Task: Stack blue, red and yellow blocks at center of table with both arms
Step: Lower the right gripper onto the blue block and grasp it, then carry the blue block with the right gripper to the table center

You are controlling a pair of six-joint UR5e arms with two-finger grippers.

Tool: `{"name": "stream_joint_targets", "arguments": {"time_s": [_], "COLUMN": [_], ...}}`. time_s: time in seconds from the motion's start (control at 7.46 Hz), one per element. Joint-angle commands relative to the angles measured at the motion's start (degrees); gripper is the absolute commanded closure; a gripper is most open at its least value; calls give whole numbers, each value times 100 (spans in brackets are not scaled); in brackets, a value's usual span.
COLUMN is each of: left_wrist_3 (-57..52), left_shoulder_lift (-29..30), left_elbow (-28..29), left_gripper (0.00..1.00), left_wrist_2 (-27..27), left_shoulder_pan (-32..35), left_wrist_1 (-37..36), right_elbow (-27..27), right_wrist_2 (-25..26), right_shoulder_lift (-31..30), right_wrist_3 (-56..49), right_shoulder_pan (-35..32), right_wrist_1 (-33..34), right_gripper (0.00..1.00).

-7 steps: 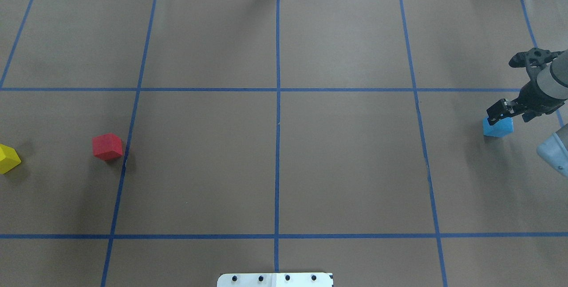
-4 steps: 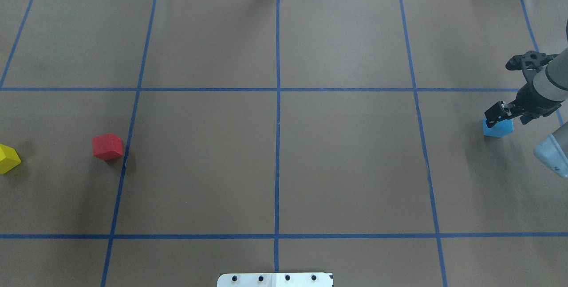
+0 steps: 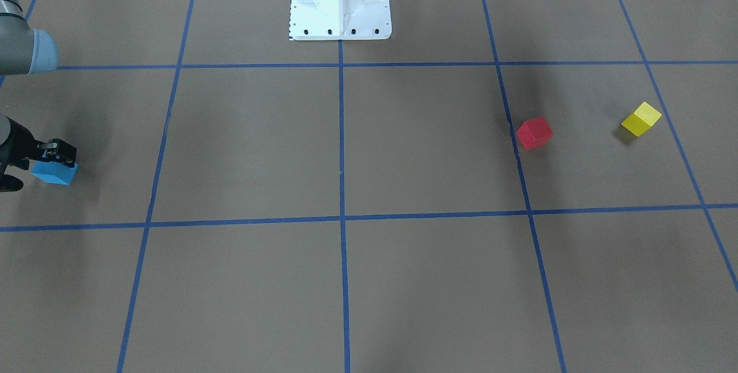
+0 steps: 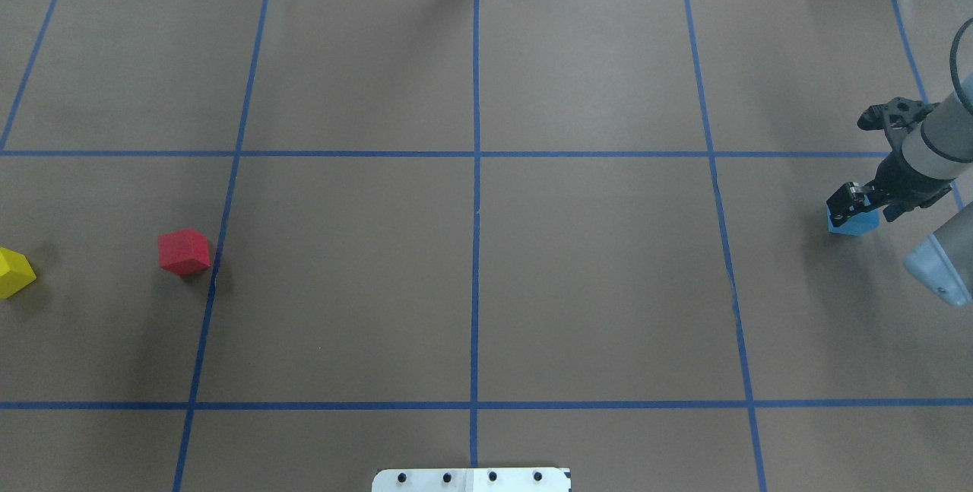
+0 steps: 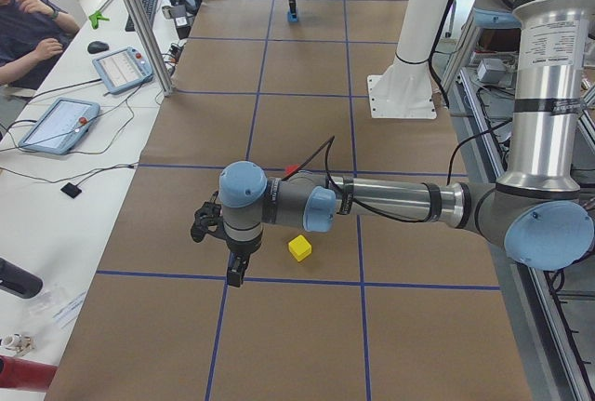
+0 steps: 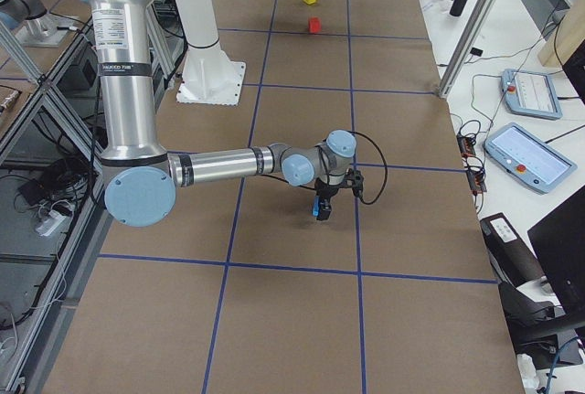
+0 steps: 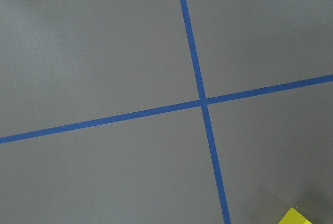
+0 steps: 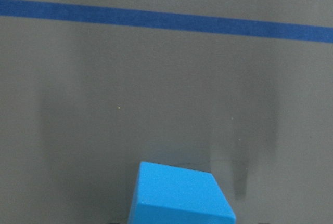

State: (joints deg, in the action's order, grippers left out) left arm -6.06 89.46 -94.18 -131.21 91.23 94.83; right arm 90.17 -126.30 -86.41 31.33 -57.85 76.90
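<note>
The blue block [image 4: 854, 225] lies at the table's far right; it also shows in the front view [image 3: 55, 173] and at the bottom of the right wrist view [image 8: 179, 198]. My right gripper [image 4: 865, 207] is open and low over it, with a finger on either side. The red block [image 4: 184, 251] and the yellow block [image 4: 14, 272] lie at the far left. My left gripper [image 5: 235, 274] shows only in the exterior left view, hanging just left of the yellow block [image 5: 299, 248]; I cannot tell whether it is open. The left wrist view catches a corner of the yellow block [image 7: 294, 218].
Blue tape lines divide the brown table cover [image 4: 593, 279] into squares, crossing at the centre [image 4: 476, 153]. The white robot base [image 3: 339, 1] stands at the near middle edge. An operator's desk with tablets [image 5: 60, 122] runs along the table's far side.
My right gripper has come down and slightly toward the robot, so it now covers more of the blue block. The blocks have not moved.
</note>
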Motion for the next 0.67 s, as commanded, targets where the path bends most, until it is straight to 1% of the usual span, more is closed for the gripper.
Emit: {"name": "stream_joint_targets", "arguments": {"time_s": [0.0, 0.13, 0.27, 0.4, 0.54], "left_wrist_3": [0, 0, 0, 0, 0], "left_shoulder_lift": [1, 1, 1, 1, 1], "left_elbow": [-4, -4, -13, -13, -13], "left_gripper": [0, 0, 0, 0, 0], "left_wrist_2": [-1, -1, -1, -1, -1], "left_shoulder_pan": [0, 0, 0, 0, 0], "left_wrist_1": [0, 0, 0, 9, 9], "right_elbow": [26, 209, 620, 894, 949], "right_wrist_2": [-9, -53, -123, -515, -841], "right_shoulder_lift": [45, 45, 45, 323, 1127], "right_wrist_3": [-187, -189, -189, -180, -189], "right_shoulder_pan": [2, -25, -190, -479, -743], "right_wrist_1": [1, 1, 114, 498, 1346], "right_gripper": [100, 100, 100, 100, 100]}}
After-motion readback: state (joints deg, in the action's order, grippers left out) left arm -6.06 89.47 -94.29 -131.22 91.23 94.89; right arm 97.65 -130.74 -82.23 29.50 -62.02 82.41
